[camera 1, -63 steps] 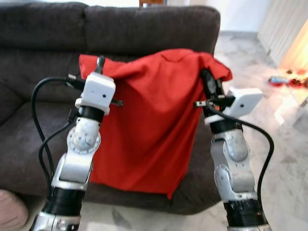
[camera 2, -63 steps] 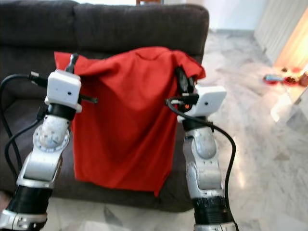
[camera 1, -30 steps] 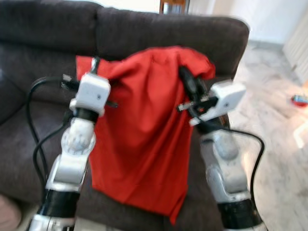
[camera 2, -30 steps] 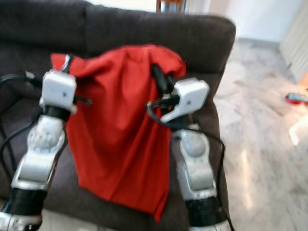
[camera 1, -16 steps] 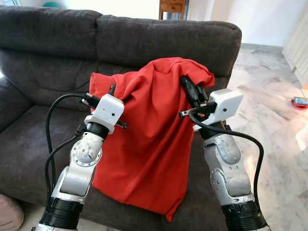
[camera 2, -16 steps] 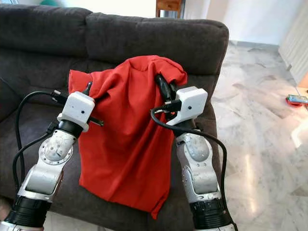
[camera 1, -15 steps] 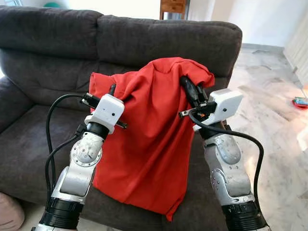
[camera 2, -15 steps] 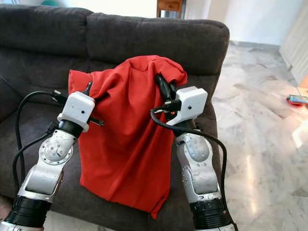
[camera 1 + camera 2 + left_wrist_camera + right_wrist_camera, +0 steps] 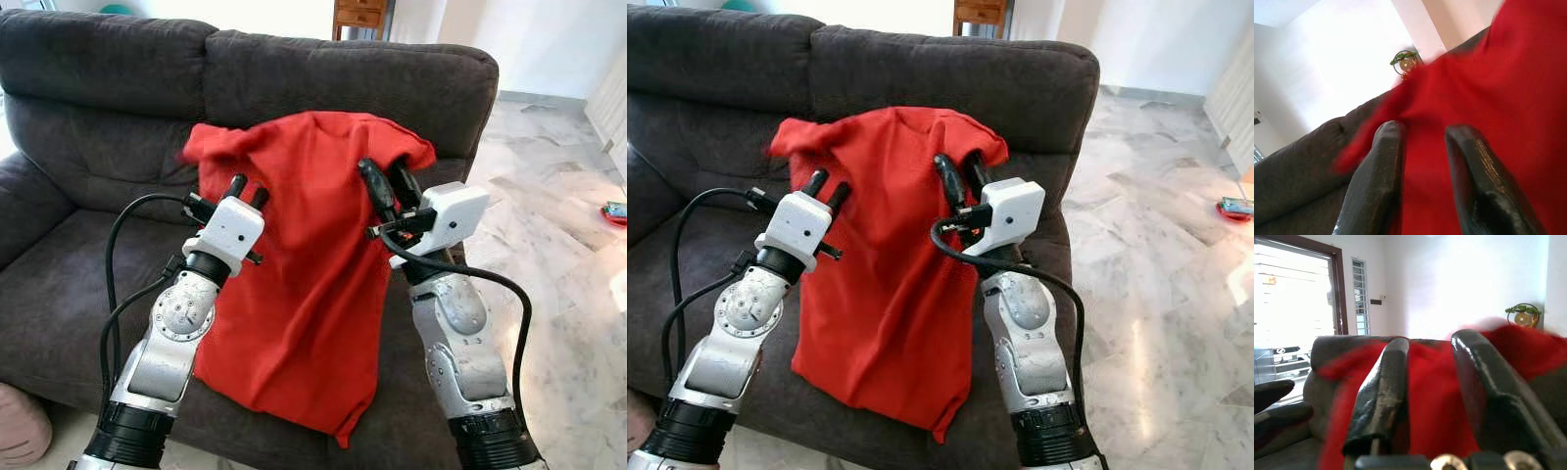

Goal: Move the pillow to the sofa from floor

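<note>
Pillow (image 9: 304, 284), red and limp, is propped on the sofa (image 9: 98, 245), top edge up at the backrest, bottom corner resting near the seat's front lip. Left gripper (image 9: 247, 188) has its two black fingers spread, and the left wrist view shows a gap between them with red cloth behind it, not pinched. Right gripper (image 9: 387, 186) reads the same: fingers (image 9: 1383, 396) parted, fabric beyond them, nothing clamped. So both look to have let go, just beside the pillow's upper part, left one near the left top corner, right one near the right top corner. Risks as I see them: nothing appears to hold the pillow except friction on the upholstery, and its bottom corner lies near the seat edge, so it could slump off onto the marble floor (image 9: 578, 294). The loose cover could also snag on a fingertip when the arms pull away and get dragged down with them. The right arm's cable (image 9: 509, 313) loops close to the cloth, another possible catch point. Safest call would be a straight, slow retreat toward the robot, fingers kept wide.
</note>
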Available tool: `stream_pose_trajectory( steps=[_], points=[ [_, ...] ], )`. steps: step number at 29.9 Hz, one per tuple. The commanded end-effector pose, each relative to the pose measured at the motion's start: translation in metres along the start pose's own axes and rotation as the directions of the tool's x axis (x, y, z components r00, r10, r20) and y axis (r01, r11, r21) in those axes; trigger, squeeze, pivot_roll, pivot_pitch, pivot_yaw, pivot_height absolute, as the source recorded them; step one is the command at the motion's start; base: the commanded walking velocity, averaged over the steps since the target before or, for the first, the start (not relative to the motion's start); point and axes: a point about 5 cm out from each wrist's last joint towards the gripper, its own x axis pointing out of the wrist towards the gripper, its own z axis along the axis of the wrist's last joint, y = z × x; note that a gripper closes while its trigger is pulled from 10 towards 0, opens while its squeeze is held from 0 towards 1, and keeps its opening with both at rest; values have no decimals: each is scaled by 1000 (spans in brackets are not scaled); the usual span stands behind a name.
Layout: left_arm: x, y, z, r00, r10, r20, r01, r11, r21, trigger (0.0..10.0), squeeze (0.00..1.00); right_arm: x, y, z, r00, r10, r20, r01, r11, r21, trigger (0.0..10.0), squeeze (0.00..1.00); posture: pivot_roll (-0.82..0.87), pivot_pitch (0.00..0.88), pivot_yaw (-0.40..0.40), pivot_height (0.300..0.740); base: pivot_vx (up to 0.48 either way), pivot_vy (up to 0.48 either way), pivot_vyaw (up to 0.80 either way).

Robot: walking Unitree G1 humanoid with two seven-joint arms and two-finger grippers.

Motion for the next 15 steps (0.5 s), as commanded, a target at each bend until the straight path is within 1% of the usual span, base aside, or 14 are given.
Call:
stream_pose_trajectory(
  steps=[1, 4, 6, 7, 8, 9, 10, 11, 13, 15],
  points=[
    [1, -3, 0, 1000, -19, -4, 19, 1000, 4, 10000, 1000, 3, -2, 1, 1000, -15, 6, 15, 1000, -17, 10000, 0, 55, 38, -21, 740, 0, 0, 0],
    [1, -4, -2, 1000, -23, -11, 24, 1000, 10, 10000, 1000, 1, -9, -3, 998, -58, -22, 57, 998, -41, 10000, 0, 56, 39, -21, 740, 0, 0, 0],
    [1, -5, -2, 1000, -20, -14, 20, 1000, 7, 10000, 1000, -1, -17, -9, 993, -105, -48, 102, 993, -60, 10000, 0, 55, 40, -22, 740, 0, 0, 0],
    [1, -5, -3, 1000, -21, -18, 21, 1000, 6, 10000, 569, -3, -22, -13, 989, -135, -64, 131, 989, -73, 10000, 0, 57, 38, -21, 740, 0, 0, 0],
    [0, -6, -4, 999, -25, -23, 25, 1000, 9, 10000, 114, -5, -27, -16, 984, -161, -79, 154, 984, -87, 10000, 0, 57, 38, -21, 740, 0, 0, 0],
    [-2, -8, -8, 999, -33, -38, 33, 999, 6, 10000, 0, -12, -37, -24, 968, -227, -111, 214, 970, -114, 10000, 0, 56, 40, -21, 740, 0, 0, 0],
    [-4, -10, -13, 998, -39, -55, 39, 999, 1, 10000, 0, -16, -44, -30, 957, -258, -134, 240, 962, -131, 10000, 0, 57, 38, -21, 740, 0, 0, 0],
    [-4, -10, -13, 998, -39, -55, 39, 999, 1, 10000, 0, -16, -44, -30, 957, -258, -134, 240, 962, -131, 10000, 0, 57, 38, -21, 740, 0, 0, 0],
    [-13, -14, -30, 991, -55, -123, 53, 998, -17, 10000, 0, -32, -61, -47, 920, -334, -203, 298, 936, -187, 10000, 0, 52, 39, -22, 740, 0, 0, 0],
    [-25, -17, -50, 976, -60, -210, 48, 997, -61, 10000, 0, -49, -75, -63, 876, -400, -268, 341, 908, -242, 10000, 0, 54, 39, -22, 740, 0, 0, 0]
  ],
)
